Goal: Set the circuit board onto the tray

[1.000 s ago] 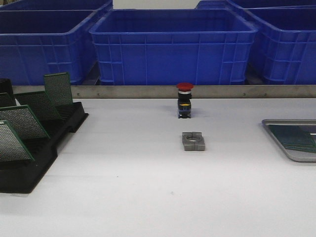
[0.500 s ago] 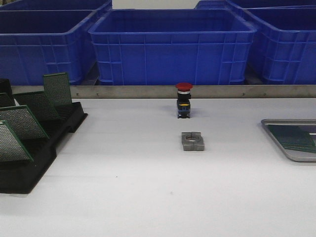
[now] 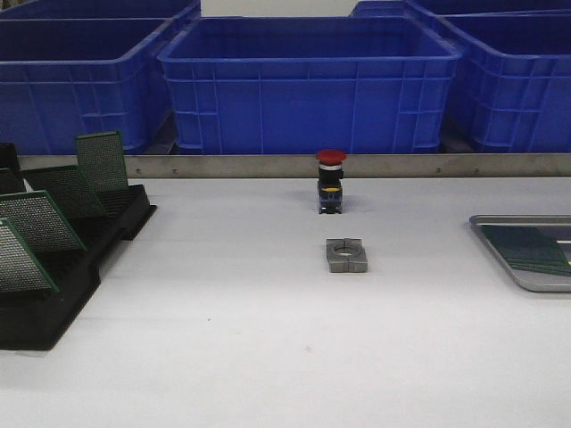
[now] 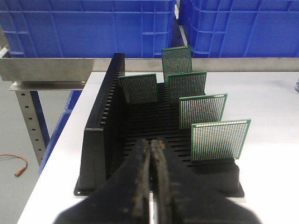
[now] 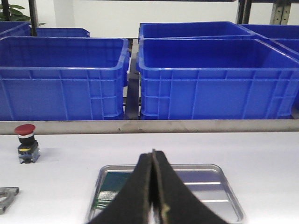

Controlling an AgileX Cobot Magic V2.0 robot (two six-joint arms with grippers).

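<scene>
The silver tray [image 3: 496, 220] lies at the right edge of the table, with a green circuit board [image 3: 535, 251] flat inside it. The tray [image 5: 224, 186] and the board [image 5: 110, 189] also show in the right wrist view. My right gripper [image 5: 152, 156] is shut and empty, above the tray's near side. Several green circuit boards [image 4: 219, 139] stand upright in the black slotted rack [image 4: 103, 121] at the left. My left gripper [image 4: 152, 142] is shut and empty, over the rack's near end. Neither gripper shows in the front view.
A red push button [image 3: 331, 178] stands mid-table, with a grey metal clamp block [image 3: 346, 254] in front of it. Large blue bins [image 3: 308, 85] line the back behind a metal rail [image 3: 294, 165]. The rack [image 3: 80, 259] sits near the table's left edge.
None apart from a very slight leftward shift of the whole front view; nothing on the table has moved.
</scene>
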